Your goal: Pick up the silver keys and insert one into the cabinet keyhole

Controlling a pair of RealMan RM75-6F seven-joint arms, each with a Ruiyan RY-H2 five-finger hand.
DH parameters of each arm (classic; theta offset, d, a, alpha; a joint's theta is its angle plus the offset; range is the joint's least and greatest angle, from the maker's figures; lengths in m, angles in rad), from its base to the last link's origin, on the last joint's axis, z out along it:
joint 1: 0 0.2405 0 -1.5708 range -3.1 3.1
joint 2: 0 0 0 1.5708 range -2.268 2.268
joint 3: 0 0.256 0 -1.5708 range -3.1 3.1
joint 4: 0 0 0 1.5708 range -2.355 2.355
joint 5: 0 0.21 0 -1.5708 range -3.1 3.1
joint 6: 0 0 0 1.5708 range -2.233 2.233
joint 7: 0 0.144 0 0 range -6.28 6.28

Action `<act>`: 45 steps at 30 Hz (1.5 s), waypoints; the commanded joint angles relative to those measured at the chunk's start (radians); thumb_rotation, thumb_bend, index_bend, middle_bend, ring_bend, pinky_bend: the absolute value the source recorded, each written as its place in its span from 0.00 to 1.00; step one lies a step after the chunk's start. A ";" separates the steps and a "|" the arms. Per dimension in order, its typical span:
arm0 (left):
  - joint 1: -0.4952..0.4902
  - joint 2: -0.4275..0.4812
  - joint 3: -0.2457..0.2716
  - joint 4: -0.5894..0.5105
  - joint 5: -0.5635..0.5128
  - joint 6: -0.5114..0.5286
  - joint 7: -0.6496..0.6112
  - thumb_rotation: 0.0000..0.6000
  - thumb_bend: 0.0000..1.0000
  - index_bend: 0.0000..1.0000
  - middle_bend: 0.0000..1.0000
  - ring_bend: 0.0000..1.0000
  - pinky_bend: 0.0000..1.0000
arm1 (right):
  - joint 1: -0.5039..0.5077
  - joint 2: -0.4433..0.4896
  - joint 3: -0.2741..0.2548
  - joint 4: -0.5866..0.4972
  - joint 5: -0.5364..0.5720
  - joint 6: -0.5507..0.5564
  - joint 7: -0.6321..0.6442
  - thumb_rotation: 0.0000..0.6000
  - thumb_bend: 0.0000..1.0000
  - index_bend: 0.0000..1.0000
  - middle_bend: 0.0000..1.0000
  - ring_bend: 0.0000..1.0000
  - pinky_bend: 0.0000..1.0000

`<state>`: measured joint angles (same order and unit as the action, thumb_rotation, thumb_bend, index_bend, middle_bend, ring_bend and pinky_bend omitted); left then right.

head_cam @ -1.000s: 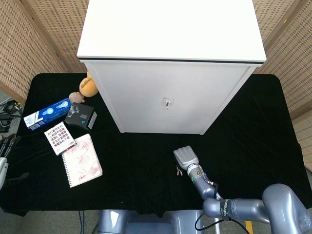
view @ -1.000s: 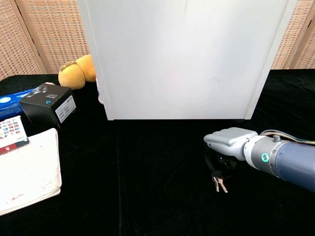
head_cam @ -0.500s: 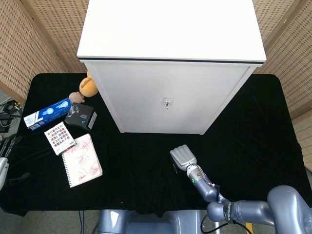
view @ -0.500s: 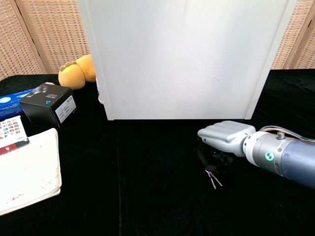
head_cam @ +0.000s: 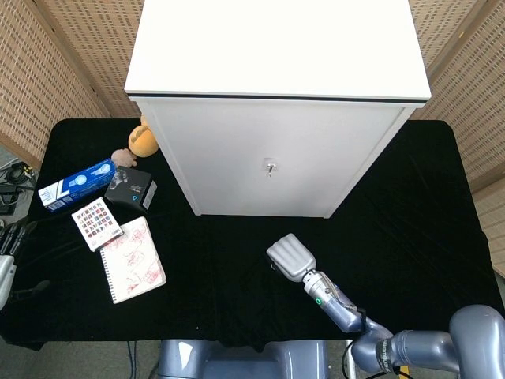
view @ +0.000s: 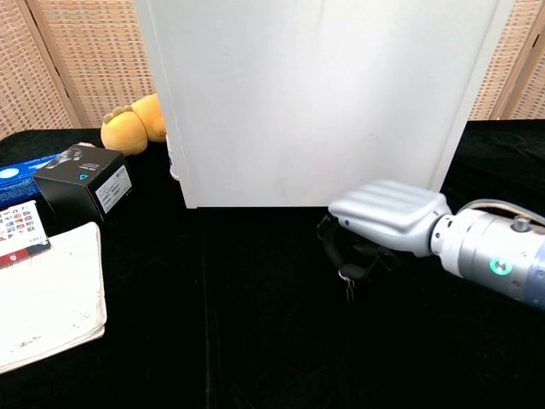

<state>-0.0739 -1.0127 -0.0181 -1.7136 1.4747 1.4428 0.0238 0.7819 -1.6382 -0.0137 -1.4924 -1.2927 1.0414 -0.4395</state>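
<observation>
Silver keys in right-hand fingers

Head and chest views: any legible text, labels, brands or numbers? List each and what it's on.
None can be read as words.
Blue box: white print, too blurred.
Black box: white label on its side and a blue mark, print too small.
Small card: grid of coloured pictures, no legible text.
Notebook: red drawings or writing, unreadable.
White cabinet: no markings.
</observation>
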 commanded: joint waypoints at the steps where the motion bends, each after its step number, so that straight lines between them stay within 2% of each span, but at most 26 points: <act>1: 0.000 0.000 0.002 0.000 0.004 0.001 -0.001 1.00 0.00 0.00 0.00 0.00 0.00 | -0.024 0.056 -0.038 0.004 -0.208 0.112 0.101 1.00 0.69 0.72 1.00 1.00 1.00; 8: 0.003 -0.001 0.007 -0.001 0.021 0.012 -0.001 1.00 0.00 0.00 0.00 0.00 0.00 | 0.001 0.107 -0.048 0.091 -0.503 0.281 0.128 1.00 0.69 0.72 1.00 1.00 1.00; 18: 0.005 0.001 0.009 -0.002 0.026 0.015 -0.007 1.00 0.00 0.00 0.00 0.00 0.00 | 0.071 0.191 0.026 0.183 -0.690 0.370 0.046 1.00 0.66 0.72 1.00 1.00 1.00; 27: 0.002 -0.001 0.007 0.000 0.020 0.010 -0.004 1.00 0.00 0.00 0.00 0.00 0.00 | 0.112 0.265 0.119 0.162 -0.702 0.369 -0.038 1.00 0.63 0.71 1.00 1.00 1.00; 36: 0.002 0.001 0.007 0.001 0.019 0.010 -0.011 1.00 0.00 0.00 0.00 0.00 0.00 | 0.127 0.328 0.204 0.061 -0.615 0.301 -0.097 1.00 0.62 0.71 1.00 1.00 1.00; 45: 0.003 0.006 0.008 0.002 0.026 0.014 -0.024 1.00 0.00 0.00 0.00 0.00 0.00 | 0.140 0.372 0.259 0.006 -0.555 0.241 -0.165 1.00 0.62 0.71 1.00 1.00 1.00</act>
<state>-0.0709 -1.0068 -0.0101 -1.7115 1.5008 1.4572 0.0004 0.9184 -1.2732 0.2371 -1.4772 -1.8600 1.2961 -0.5914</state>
